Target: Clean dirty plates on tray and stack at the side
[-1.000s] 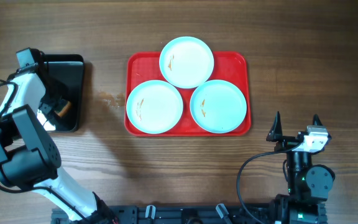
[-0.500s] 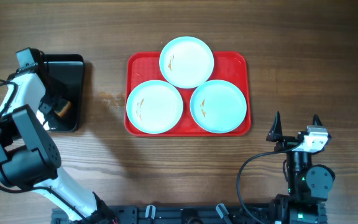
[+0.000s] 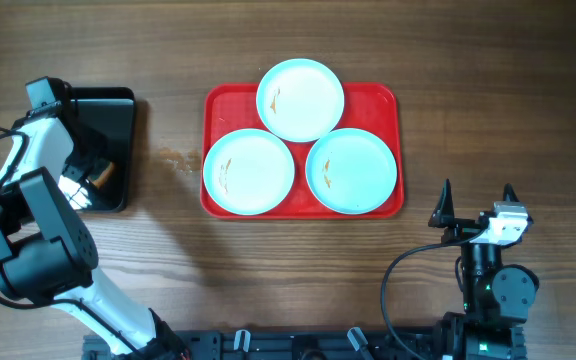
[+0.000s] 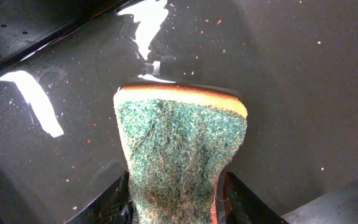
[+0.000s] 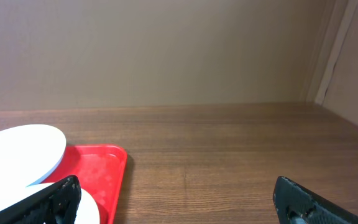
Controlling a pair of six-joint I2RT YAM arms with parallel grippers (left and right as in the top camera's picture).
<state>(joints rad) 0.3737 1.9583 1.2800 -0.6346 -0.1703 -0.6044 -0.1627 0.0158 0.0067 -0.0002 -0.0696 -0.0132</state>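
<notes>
Three pale plates lie on the red tray (image 3: 217, 101): one at the back (image 3: 300, 99), one front left (image 3: 249, 172) and one front right (image 3: 351, 170), each with small orange smears. My left gripper (image 3: 94, 177) is down in the small black tray (image 3: 118, 105) at the far left. In the left wrist view it (image 4: 176, 208) is shut on a green-and-orange sponge (image 4: 179, 137), which is pinched narrow between the fingers (image 4: 114, 200). My right gripper (image 3: 476, 190) stands open near the front right, apart from the tray, with nothing between its fingers (image 5: 307, 202).
The black tray floor (image 4: 291, 81) is wet and glossy with small crumbs. A faint stain (image 3: 176, 160) marks the wood left of the red tray. In the right wrist view the red tray's corner (image 5: 101, 167) and a plate (image 5: 17, 149) sit to the left, with a wall behind.
The left jaws have closed in on the sponge in the black tray. Plates, red tray and right arm have not moved.
</notes>
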